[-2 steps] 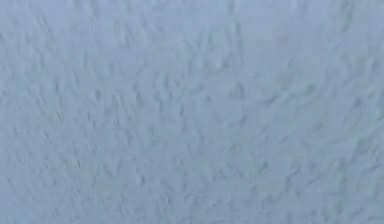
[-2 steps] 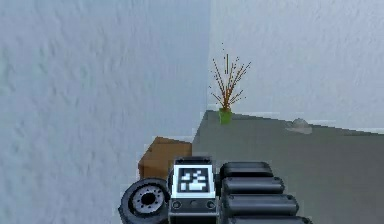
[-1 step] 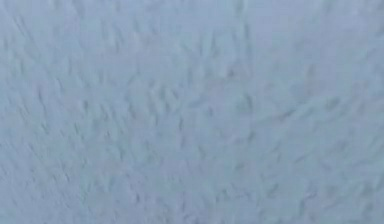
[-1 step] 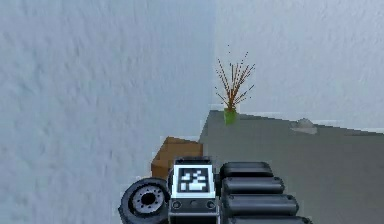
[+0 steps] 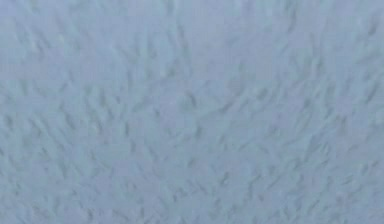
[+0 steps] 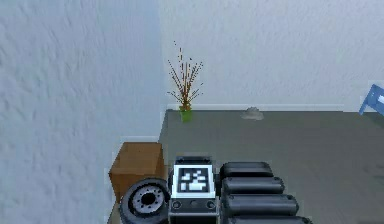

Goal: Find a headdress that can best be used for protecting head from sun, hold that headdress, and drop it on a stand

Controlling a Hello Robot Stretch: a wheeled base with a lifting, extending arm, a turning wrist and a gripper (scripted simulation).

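– Since size sets the order, what is biggest?
– The wall (image 5: pixel 192 112). It is pale blue and rough, and the forward view sees it close up. In the arm side view, walls of the same blue take the upper half and the left side, meeting in a corner left of centre.
– And below them?
– The floor (image 6: pixel 300 150), dark grey, across the middle and right of the arm side view. A thin white strip runs where it meets the far wall.
– What about the arm?
– The arm (image 6: pixel 255 195) shows as dark ribbed blocks at the bottom edge, just right of centre. On its left is a white marker (image 6: pixel 196 181) with black marks. Left of that is the gripper (image 6: pixel 148 201), a dark round body at the bottom, left of centre.
– What state is the gripper in? Does it carry anything?
– I cannot tell either. Its far end cannot be made out, and a brown box (image 6: pixel 137 165) stands just behind it at the lower left, against the left wall.
– Any smaller things?
– A plant (image 6: pixel 184 85), thin dry twigs in a green pot, at upper centre in the corner. A blue thing (image 6: pixel 375 99) is cut by the right edge, at the far wall.
– And the headdress?
– A small pale lump (image 6: pixel 254 113) lies on the floor at the foot of the far wall, right of the plant and well apart from the gripper. It is too small to tell whether it is a headdress.
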